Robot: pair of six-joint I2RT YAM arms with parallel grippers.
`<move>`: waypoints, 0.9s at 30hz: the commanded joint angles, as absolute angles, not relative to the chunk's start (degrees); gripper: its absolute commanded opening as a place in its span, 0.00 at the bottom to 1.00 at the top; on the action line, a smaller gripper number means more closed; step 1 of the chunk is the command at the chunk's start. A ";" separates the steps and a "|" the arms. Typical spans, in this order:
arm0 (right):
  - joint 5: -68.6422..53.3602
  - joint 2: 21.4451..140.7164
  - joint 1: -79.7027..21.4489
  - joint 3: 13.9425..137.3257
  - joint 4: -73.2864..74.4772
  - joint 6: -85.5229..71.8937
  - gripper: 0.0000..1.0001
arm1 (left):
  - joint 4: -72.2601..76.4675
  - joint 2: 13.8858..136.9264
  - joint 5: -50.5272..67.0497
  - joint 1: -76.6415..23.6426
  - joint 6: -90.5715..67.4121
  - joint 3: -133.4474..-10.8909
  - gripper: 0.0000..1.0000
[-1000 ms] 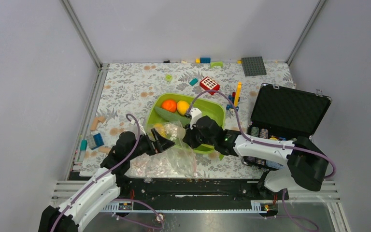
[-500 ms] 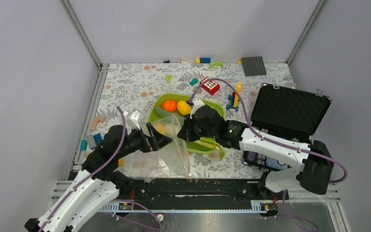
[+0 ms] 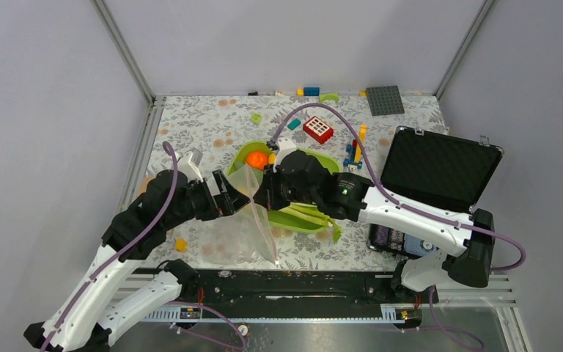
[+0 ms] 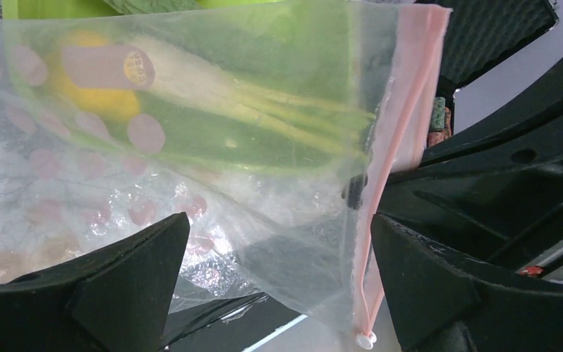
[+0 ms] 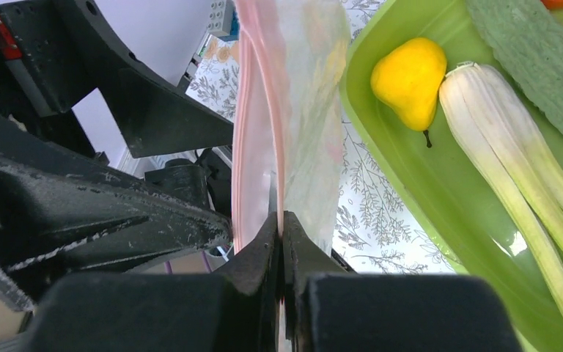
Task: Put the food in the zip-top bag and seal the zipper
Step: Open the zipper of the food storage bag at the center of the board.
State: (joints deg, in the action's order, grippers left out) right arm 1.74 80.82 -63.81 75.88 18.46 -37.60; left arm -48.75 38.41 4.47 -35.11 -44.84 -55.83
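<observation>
- The zip-top bag [image 3: 253,216] is held up on its edge between the two arms, just beside the green tray [image 5: 410,191]. Its lower part seems to rest on the tabletop [image 3: 198,132].
- The right gripper [image 5: 281,224] is pinched tight on the bag's top edge, right at the pink zipper [image 5: 253,110].
- It cannot be told if one side of the mouth is pinched there or both sides.
- The left gripper [image 4: 278,220] is spread wide apart. The bag hangs between its fingers, but nothing is pinched by it.
- No food is seen inside the bag. A yellow fruit [image 5: 409,77], the leek [image 5: 506,161] and the cucumber [image 5: 535,51] lie in the tray, and the orange-red fruit [image 3: 257,159] sits at the tray's far end.
- The step now is likely the opening of the mouth.
- Only the near side of the mouth should be pinched by the left gripper, close to the zipper. If both sides are caught, the bag stays flat.
- The two sides should then be pulled apart slowly, because the thin plastic is slippery and floppy.
- The open mouth should be turned toward the tray, so the food can be dropped in easily.
</observation>
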 commanded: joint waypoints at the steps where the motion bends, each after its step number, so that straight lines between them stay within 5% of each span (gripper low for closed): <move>1: 4.90 82.94 -65.77 80.85 21.46 -35.96 0.00 | -49.75 39.76 2.79 -35.44 -42.29 -61.00 0.96; 21: 1.22 82.91 -67.38 79.45 15.83 -34.90 0.00 | -49.25 46.81 -1.14 -35.51 -40.86 -63.99 0.81; 27: 2.91 82.48 -67.59 78.44 15.15 -34.40 0.00 | -48.50 50.13 0.41 -36.00 -40.51 -63.89 0.59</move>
State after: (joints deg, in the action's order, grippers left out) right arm 2.31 84.01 -66.76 78.98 18.50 -35.68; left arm -51.42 48.47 -0.01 -35.29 -41.36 -63.24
